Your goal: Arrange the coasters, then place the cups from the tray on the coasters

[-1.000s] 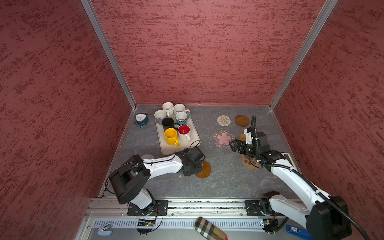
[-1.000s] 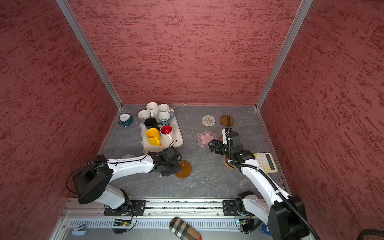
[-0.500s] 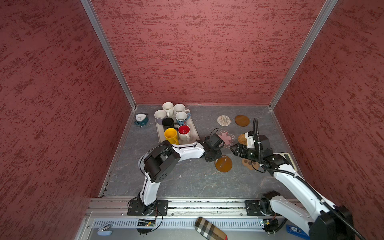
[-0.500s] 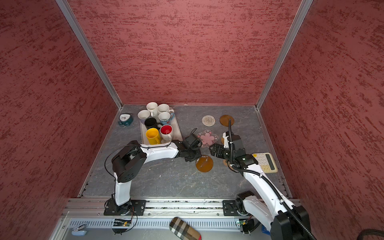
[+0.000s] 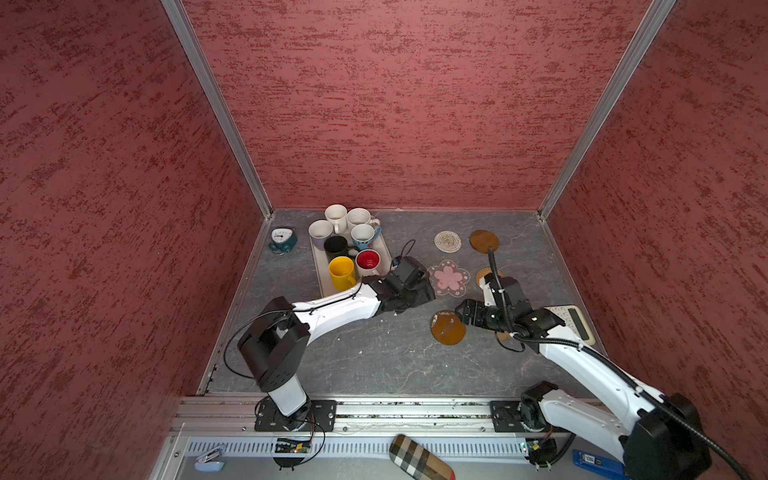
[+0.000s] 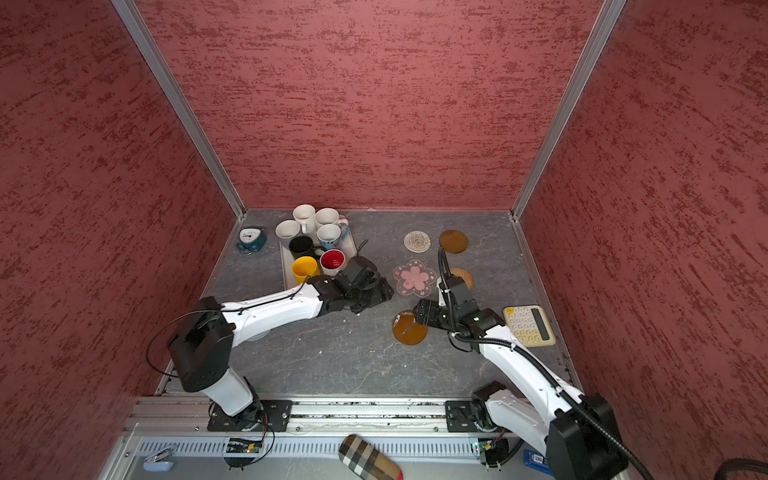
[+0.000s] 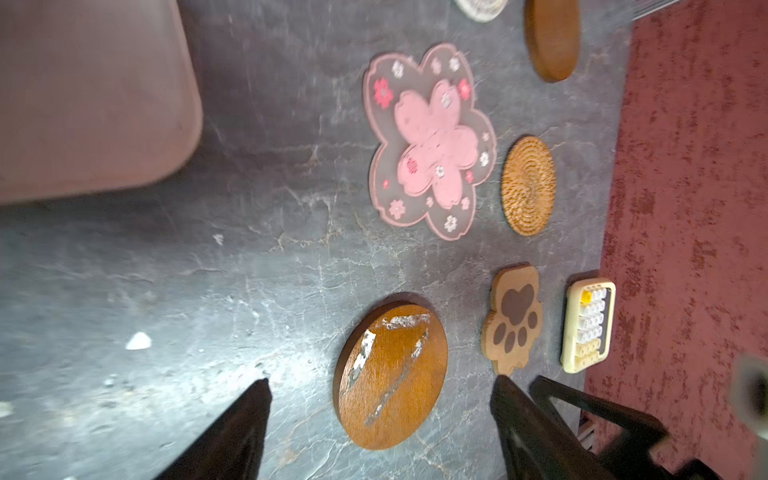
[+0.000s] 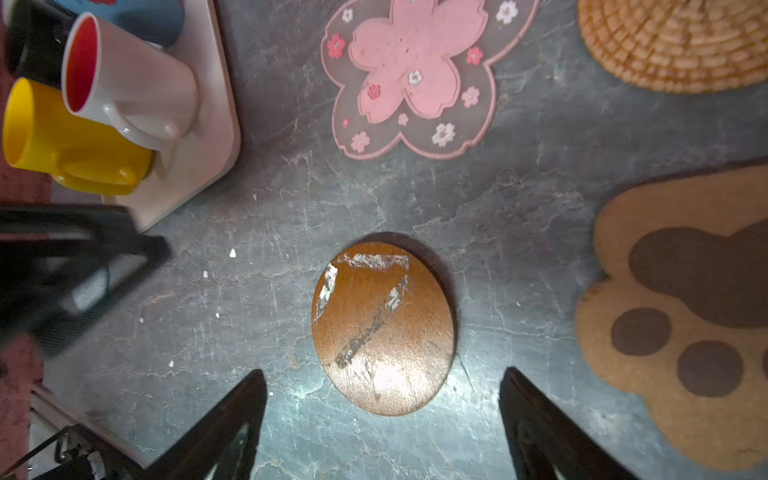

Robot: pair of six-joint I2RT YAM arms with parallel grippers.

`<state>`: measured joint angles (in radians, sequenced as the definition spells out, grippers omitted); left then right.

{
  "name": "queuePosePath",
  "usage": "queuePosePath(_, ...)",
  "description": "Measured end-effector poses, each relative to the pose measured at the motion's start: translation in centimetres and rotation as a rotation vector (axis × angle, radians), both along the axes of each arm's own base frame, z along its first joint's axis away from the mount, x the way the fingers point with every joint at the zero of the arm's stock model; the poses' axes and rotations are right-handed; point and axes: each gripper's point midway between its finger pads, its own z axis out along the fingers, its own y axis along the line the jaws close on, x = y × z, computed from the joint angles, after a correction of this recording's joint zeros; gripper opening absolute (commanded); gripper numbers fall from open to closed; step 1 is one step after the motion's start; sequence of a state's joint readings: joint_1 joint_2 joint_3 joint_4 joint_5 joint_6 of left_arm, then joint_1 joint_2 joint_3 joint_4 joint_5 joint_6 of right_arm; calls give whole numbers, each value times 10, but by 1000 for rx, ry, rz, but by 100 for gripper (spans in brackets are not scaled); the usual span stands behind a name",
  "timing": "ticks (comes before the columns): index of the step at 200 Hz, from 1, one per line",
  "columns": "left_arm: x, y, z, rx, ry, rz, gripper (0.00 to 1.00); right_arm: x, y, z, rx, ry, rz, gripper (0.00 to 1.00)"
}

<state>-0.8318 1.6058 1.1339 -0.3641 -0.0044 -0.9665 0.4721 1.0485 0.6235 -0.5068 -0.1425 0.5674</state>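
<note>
Red textured walls box in a grey slate table [image 5: 374,357]. The task is at an early stage, in my judgement. All seven cups [image 5: 337,245] stand on the tray [image 5: 321,270] at the far left, and no coaster carries one.

Six coasters lie spread flat over the right half:
- The spiral [image 5: 447,241] and a plain disc [image 5: 484,241] are far back.
- The flower [image 5: 449,277] is in the middle, with the rattan round [image 5: 486,273] just to its right.
- The paw [image 7: 513,320] is nearer, beside the calculator [image 6: 530,326] and largely hidden under the right arm in both top views.
- A scuffed disc [image 5: 448,327] lies flat nearest the front, apart from the others.

I cannot make out a seventh coaster with any confidence. What is left is any final tidying of the coasters and every cup move.

The left arm stretches low from the near left to the middle. Its pincer [image 7: 380,380] is by the tray's near right corner, spread wide and empty, with the scuffed disc ahead of its tips and untouched. The right arm bends in from the near right with its wrist low. Its pincer [image 8: 383,371] faces left at the same disc, also spread wide and gripping nothing.
</note>
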Motion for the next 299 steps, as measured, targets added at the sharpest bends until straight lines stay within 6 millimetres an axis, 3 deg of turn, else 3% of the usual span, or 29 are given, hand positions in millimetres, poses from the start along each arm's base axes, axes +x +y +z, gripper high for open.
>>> queuePosePath(17,-2,21,21,-4,-62,13,99,-12,12,-12,-46,37,34,99)
queuePosePath(31,-8,41,25,1,-86,32,99,-20,20,-22,-84,61,57,99)
queuePosePath(68,-29,97,6,55,-83,83,100,-35,30,-33,-147,83,69,99)
queuePosePath(96,-39,122,-5,77,-74,106,99,-43,36,-46,-204,113,59,99)
queuePosePath(138,-46,142,-16,74,-62,120,99,-51,38,-63,-236,178,-25,99)
queuePosePath(187,-51,160,-28,53,-47,139,99,-48,53,-60,-262,190,-95,99)
queuePosePath(222,-53,176,-26,24,-62,166,99,-42,61,-66,-296,202,-132,99)
queuePosePath(266,-53,183,-19,-12,-83,172,99,-44,57,-82,-350,246,-172,99)
queuePosePath(299,-56,184,-24,-16,-64,162,99,-38,59,-79,-366,243,-195,99)
